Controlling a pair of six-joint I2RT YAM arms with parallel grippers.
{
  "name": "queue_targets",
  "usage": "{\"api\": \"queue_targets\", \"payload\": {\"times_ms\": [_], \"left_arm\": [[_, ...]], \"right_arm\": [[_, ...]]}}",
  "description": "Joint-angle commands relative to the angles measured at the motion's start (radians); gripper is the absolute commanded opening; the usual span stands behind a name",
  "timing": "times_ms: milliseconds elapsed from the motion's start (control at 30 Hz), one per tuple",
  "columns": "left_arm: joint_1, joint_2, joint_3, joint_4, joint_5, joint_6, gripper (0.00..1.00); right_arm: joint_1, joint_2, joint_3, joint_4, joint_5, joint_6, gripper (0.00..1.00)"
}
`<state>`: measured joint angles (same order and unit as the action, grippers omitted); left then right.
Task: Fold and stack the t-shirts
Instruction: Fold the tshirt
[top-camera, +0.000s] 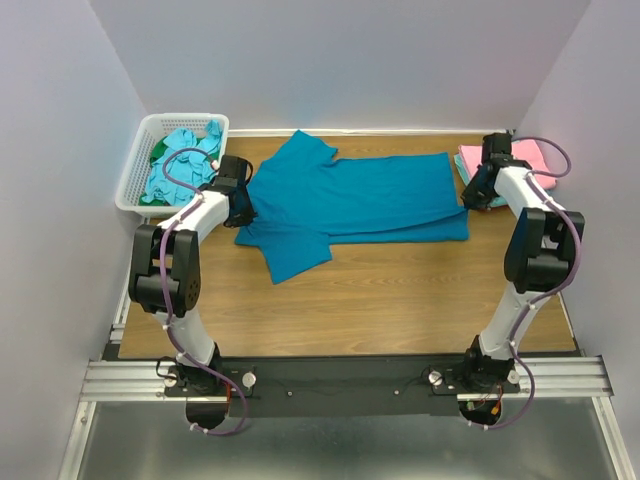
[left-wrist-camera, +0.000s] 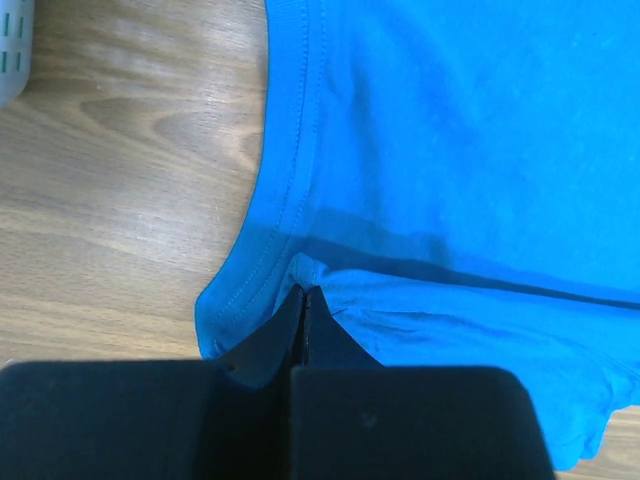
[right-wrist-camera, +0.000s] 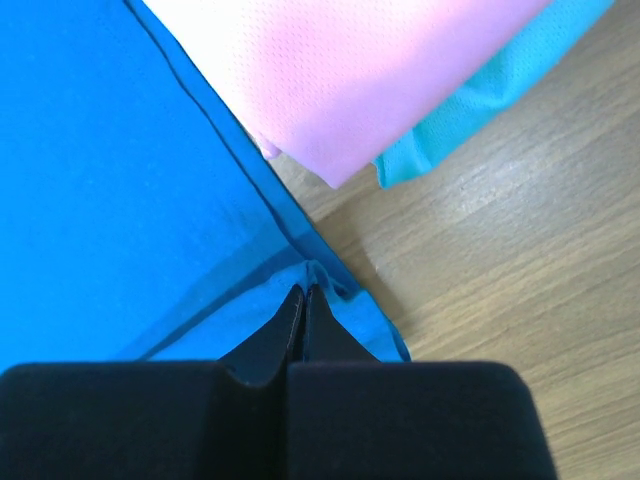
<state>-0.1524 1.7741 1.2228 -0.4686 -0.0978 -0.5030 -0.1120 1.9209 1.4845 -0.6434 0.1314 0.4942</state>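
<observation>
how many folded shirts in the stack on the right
2: a pink shirt on top, a turquoise shirt under it, beside the spread blue shirt. More may hide beneath.

teal-blue t-shirt (top-camera: 350, 200) partly folded, pink shirt (right-wrist-camera: 380, 70) atop turquoise shirt (right-wrist-camera: 500, 90)

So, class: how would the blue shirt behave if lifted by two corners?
Probably floppy: the blue shirt lies flat with soft creases, so it would sag between the corners. Likely light, being thin cloth. It may slide easily over the smooth wooden table.
</observation>
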Motion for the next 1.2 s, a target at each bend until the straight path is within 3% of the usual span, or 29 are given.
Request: {"api": "queue_targets", "payload": {"times_ms": [0,467,600,700,767,800,900,933,1033,1167], "left_arm": [[0.019,0.005,-0.035,0.036,-0.037,-0.009,0.0],[0.024,0.007,-0.037,0.07,-0.014,-0.017,0.0],[0.024,-0.001,-0.025,0.07,-0.014,0.0,0.0],[0.022,-0.005,-0.016,0.07,-0.014,0.015,0.03],[0.022,-0.008,-0.011,0.071,-0.013,0.017,0.04],[0.022,-0.008,-0.011,0.074,-0.014,0.021,0.08],[0.02,-0.01,-0.008,0.081,-0.016,0.029,0.23],[0.02,-0.011,-0.005,0.081,-0.017,0.035,0.35],[0.016,-0.045,-0.003,0.074,-0.034,0.032,0.57],[0.01,-0.131,-0.025,0.07,-0.054,0.024,0.68]], "right_arm": [[0.005,0.03,0.03,0.03,0.054,-0.022,0.01],[0.005,0.078,0.019,0.057,0.079,-0.031,0.04],[0.008,0.064,0.017,0.059,0.048,-0.046,0.16],[0.018,0.023,0.01,0.057,0.02,-0.071,0.41],[0.032,-0.003,-0.004,0.057,0.022,-0.072,0.53],[0.037,-0.017,-0.012,0.057,0.023,-0.075,0.62],[0.072,-0.083,-0.052,0.057,0.027,-0.082,0.7],[0.102,-0.097,-0.064,0.057,0.025,-0.094,0.72],[0.194,-0.167,-0.11,0.059,-0.001,-0.126,0.72],[0.367,-0.212,-0.145,0.082,-0.039,-0.161,0.7]]}}
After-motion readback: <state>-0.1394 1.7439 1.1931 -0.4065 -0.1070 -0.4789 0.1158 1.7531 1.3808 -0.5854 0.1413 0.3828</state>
